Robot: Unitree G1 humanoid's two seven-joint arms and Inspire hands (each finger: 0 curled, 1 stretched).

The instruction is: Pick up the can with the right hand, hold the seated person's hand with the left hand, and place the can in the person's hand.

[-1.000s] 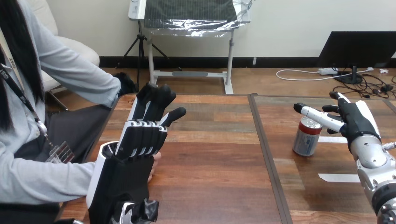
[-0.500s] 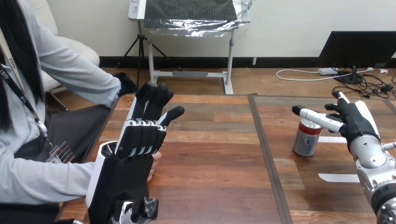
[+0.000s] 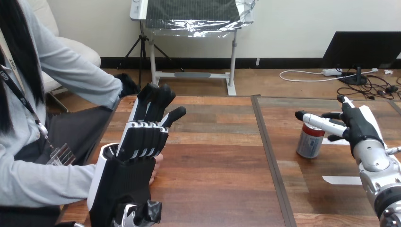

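right hand [image 3: 361, 126] beside can [image 3: 309, 143], left hand [image 3: 125, 179] over person's hand [image 3: 158, 165]

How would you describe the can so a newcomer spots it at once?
Take the wooden table and look at its right half, past the dark seam. The can stands upright beside the right hand, whose straight fingers reach across its top. It is the one silver cylinder with a red band, next to flat white tape strips.

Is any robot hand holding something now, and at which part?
Nothing is held: the right hand is open beside the can; the left hand is open over the person's hand.
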